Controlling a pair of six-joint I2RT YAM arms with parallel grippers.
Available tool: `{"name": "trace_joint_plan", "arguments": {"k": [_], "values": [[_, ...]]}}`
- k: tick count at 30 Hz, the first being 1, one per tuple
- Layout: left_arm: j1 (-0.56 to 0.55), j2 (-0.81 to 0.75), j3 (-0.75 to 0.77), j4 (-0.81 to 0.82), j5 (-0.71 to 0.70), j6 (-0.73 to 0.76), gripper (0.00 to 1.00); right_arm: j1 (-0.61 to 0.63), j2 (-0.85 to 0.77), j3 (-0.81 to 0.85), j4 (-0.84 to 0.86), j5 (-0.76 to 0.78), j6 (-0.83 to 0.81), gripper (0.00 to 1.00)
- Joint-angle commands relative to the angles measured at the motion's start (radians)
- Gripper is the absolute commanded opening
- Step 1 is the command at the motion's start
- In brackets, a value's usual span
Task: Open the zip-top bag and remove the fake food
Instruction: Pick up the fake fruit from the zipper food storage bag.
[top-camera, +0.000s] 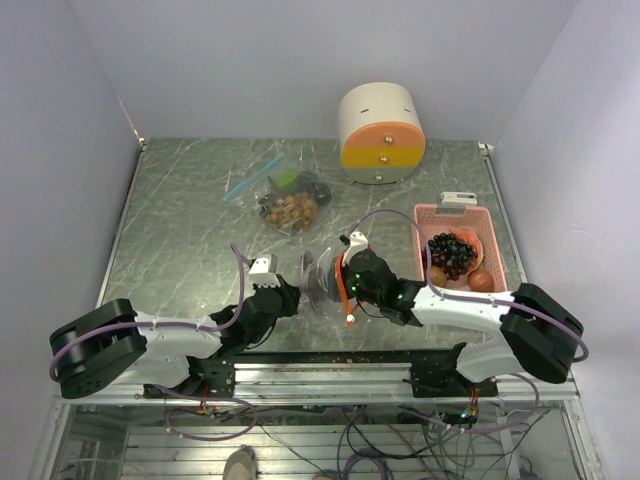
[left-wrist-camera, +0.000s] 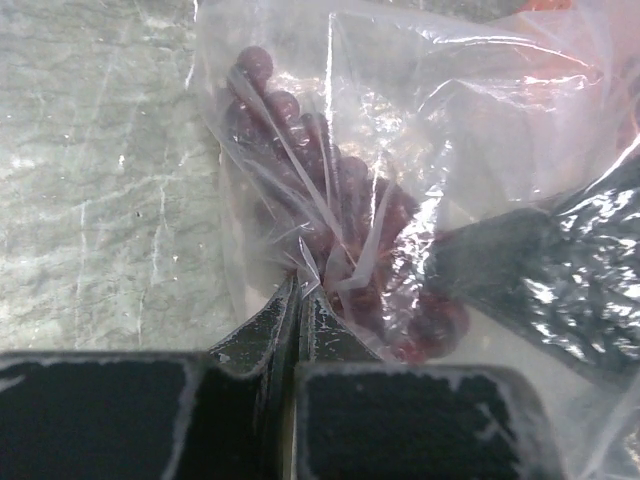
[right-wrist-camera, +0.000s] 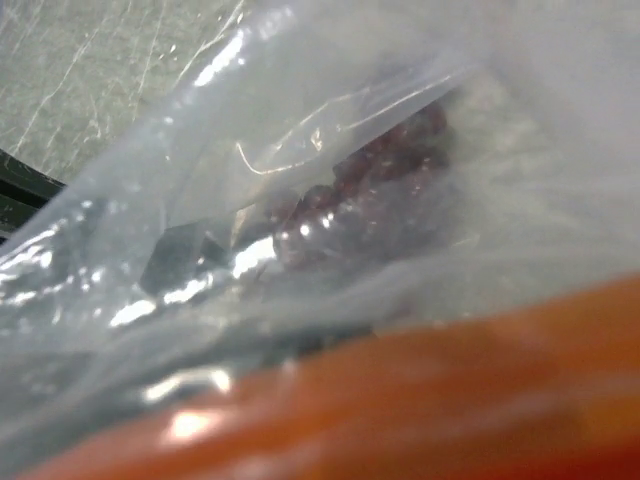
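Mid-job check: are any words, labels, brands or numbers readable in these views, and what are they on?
No text can be read in any view.
On the pink basket, a white tag: too small to read.
On the held zip-top bag: no print seen.
On the round drawer box: no lettering seen.

My top view is bright, even and sharp, with only soft shadows on the table (top-camera: 180, 230). On the left wrist view, white glare streaks the bag (left-wrist-camera: 420, 120). The right wrist view is blurred throughout, with an orange smear across its bottom.
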Motion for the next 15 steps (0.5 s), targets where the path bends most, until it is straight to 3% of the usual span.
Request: {"name": "trace_joint_plan", "arguments": {"k": [1,15], "values": [[0.000,-0.002,-0.018,-0.044,-0.013,0.002,0.10,-0.033,-0.109,-0.014,-0.099,0.126,-0.043,0.00],[0.001,0.062,-0.011,0.004,0.007,-0.001,0.10,-0.229,-0.511,-0.038,-0.358,0.154,-0.109,0.00]]}}
